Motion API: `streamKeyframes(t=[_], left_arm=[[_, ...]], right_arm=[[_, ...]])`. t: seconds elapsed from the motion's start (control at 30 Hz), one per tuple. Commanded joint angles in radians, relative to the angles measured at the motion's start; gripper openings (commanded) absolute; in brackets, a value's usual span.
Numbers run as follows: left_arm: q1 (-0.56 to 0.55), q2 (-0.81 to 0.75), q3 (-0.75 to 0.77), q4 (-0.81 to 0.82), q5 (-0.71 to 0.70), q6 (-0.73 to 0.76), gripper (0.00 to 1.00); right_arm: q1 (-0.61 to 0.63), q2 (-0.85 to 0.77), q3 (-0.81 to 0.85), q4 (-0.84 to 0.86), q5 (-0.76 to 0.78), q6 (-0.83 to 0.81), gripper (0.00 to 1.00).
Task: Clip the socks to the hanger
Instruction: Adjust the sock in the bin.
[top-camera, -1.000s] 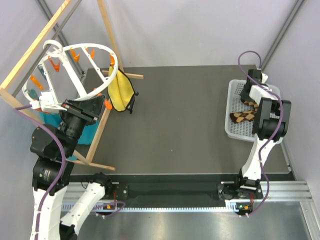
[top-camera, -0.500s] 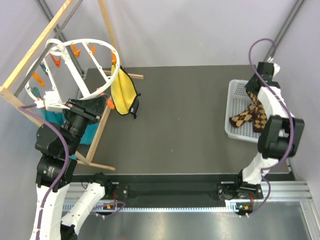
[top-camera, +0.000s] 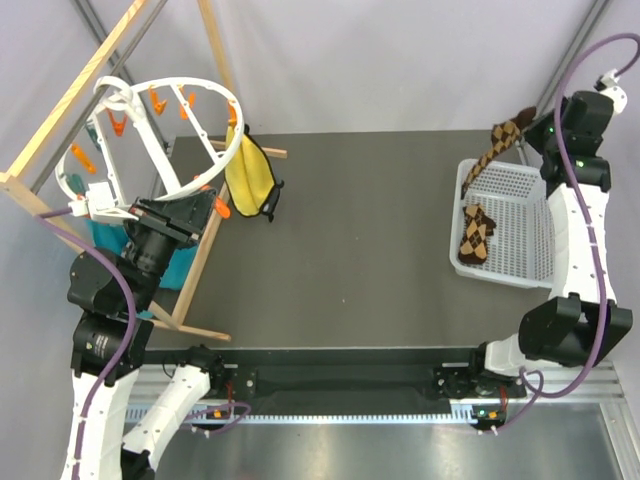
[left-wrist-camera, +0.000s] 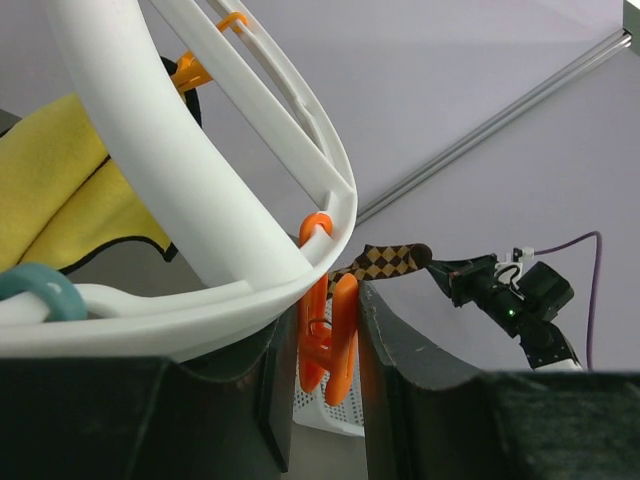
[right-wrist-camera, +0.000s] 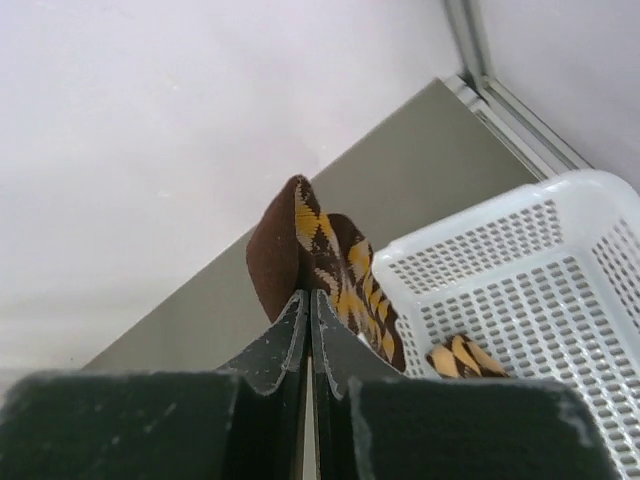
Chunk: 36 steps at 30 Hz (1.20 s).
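Observation:
My right gripper (top-camera: 535, 122) is shut on the dark cuff of a brown-and-tan argyle sock (top-camera: 494, 148) and holds it high above the white mesh basket (top-camera: 520, 200); in the right wrist view the sock (right-wrist-camera: 330, 255) hangs down from my jaws. Its lower part (top-camera: 473, 232) hangs free above the basket. My left gripper (left-wrist-camera: 330, 340) is closed around an orange clip (left-wrist-camera: 328, 335) on the white ring hanger (top-camera: 150, 130), which hangs inside the wooden frame. The hanger's rim (left-wrist-camera: 170, 150) fills the left wrist view.
A yellow cloth (top-camera: 247, 178) hangs from the hanger's right side. A teal cloth (top-camera: 100, 235) hangs behind my left wrist. The wooden frame rack (top-camera: 205, 240) stands at the table's left. The basket sits at the right edge.
My right gripper rose and moved back-right, pulling the sock up out of the basket. The left arm and hanger shifted only slightly.

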Motion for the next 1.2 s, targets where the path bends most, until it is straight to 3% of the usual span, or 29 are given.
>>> streamKeyframes(t=[0.0,0.13,0.37,0.43,0.5,0.63,0.83,1.0,1.17], left_arm=[[-0.011,-0.005,-0.006,0.023,0.088,-0.012,0.00],[-0.013,-0.010,-0.012,0.013,0.091,-0.014,0.00],[-0.028,-0.005,-0.032,0.007,0.103,-0.025,0.00],[-0.028,-0.004,-0.034,0.006,0.103,-0.025,0.00],[-0.028,-0.007,-0.034,0.006,0.097,-0.021,0.00],[-0.028,-0.010,-0.037,0.009,0.088,-0.021,0.00],[-0.028,-0.018,-0.046,0.003,0.080,-0.025,0.00],[-0.028,-0.012,-0.038,-0.010,0.079,-0.021,0.00],[-0.028,-0.007,-0.049,-0.011,0.082,-0.029,0.00]], right_arm=[[-0.066,-0.050,-0.103,-0.018,-0.005,0.045,0.00],[-0.117,-0.109,-0.331,0.025,0.121,0.042,0.00],[-0.149,-0.133,-0.499,0.016,0.363,-0.036,0.01],[-0.147,-0.138,-0.490,0.016,0.405,-0.077,0.13],[-0.138,-0.121,-0.455,-0.015,0.401,-0.108,0.35],[-0.013,-0.089,-0.352,-0.020,0.460,-0.223,0.52],[0.113,0.037,-0.254,-0.035,0.289,-0.298,0.47],[0.133,0.167,-0.234,-0.041,0.252,-0.281,0.38],[0.135,0.292,-0.209,-0.037,0.213,-0.286,0.38]])
